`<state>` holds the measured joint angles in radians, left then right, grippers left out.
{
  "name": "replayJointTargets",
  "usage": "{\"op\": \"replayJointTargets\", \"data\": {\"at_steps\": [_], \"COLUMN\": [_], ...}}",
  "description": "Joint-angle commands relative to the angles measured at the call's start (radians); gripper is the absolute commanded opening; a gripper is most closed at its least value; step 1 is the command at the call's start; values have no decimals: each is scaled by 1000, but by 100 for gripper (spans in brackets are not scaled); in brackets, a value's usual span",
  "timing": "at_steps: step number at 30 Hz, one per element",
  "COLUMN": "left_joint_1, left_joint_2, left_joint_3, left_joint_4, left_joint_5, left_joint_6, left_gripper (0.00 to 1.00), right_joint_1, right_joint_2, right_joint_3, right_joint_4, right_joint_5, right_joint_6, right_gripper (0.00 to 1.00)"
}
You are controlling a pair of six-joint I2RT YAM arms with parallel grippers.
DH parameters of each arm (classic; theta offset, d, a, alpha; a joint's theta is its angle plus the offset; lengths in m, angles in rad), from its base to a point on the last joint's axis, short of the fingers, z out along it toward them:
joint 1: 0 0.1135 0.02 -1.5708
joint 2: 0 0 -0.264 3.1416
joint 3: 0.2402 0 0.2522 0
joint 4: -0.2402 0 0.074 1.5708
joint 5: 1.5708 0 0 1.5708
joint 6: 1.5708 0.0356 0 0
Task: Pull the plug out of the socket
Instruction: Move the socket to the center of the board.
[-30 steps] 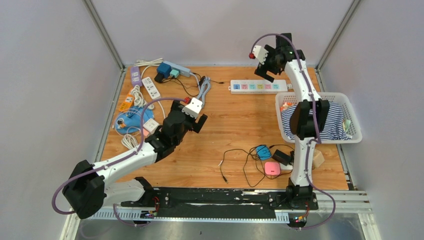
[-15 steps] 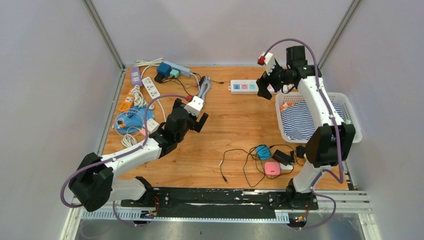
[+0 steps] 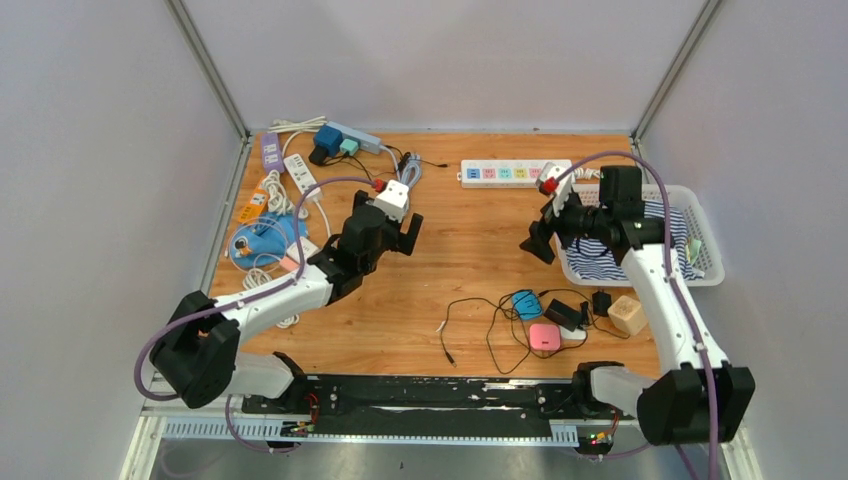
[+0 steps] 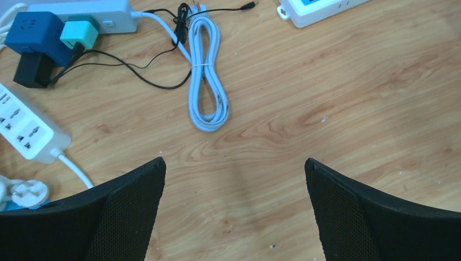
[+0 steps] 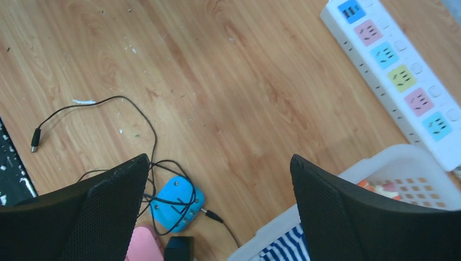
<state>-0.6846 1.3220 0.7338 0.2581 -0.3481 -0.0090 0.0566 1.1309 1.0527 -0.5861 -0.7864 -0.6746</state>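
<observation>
While both arms reach over the table with pincers spread wide, the plugs sit at eleven o'clock.

From its base the left gripper stretches toward one o'clock, fingers apart over bare wood and holding nothing; a coiled light blue cable lies just ahead. Folded toward nine o'clock beside the white basket, the right gripper is equally spread and empty. That basket, at three o'clock, holds a blue-and-white striped cloth. At eleven o'clock a grey power strip carries a dark blue cube plug and a small teal plug side by side, both inserted, a black adapter touching the blue cube's near side.
</observation>
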Motion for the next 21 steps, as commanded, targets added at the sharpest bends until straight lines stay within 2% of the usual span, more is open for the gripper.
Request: {"op": "replayJointTargets", "data": {"at_steps": [1,6,10,12,18,21], "left_joint_1": [6,7,7,11,57,63], "left_joint_2": [79,195,253,277,276,301], "left_joint_3": [89,200,262,282,239,211], "left_joint_4": [14,12,11,7,-18,-18], "left_joint_5": [15,-29,-228,-282,-148,-146], "left_joint_6": [-101,-142,-148,-128,-101,-87], "left_gripper": [100,100,100,100,98,96], "right_joint_1": [-72,-132,-152,-177,-287,-319], "right_joint_2": [-45,-30,-42,-50,-50,-44], "right_joint_3": [-96,-93,-99,-101,-112,-118], "right_joint_4": [49,36,25,25,25,25], "right_joint_5": [-124,-151,-175,-189,-260,-281], "right_joint_6": [-26,-22,-50,-51,-51,-59], "right_gripper": [100,99,99,99,99,99]}}
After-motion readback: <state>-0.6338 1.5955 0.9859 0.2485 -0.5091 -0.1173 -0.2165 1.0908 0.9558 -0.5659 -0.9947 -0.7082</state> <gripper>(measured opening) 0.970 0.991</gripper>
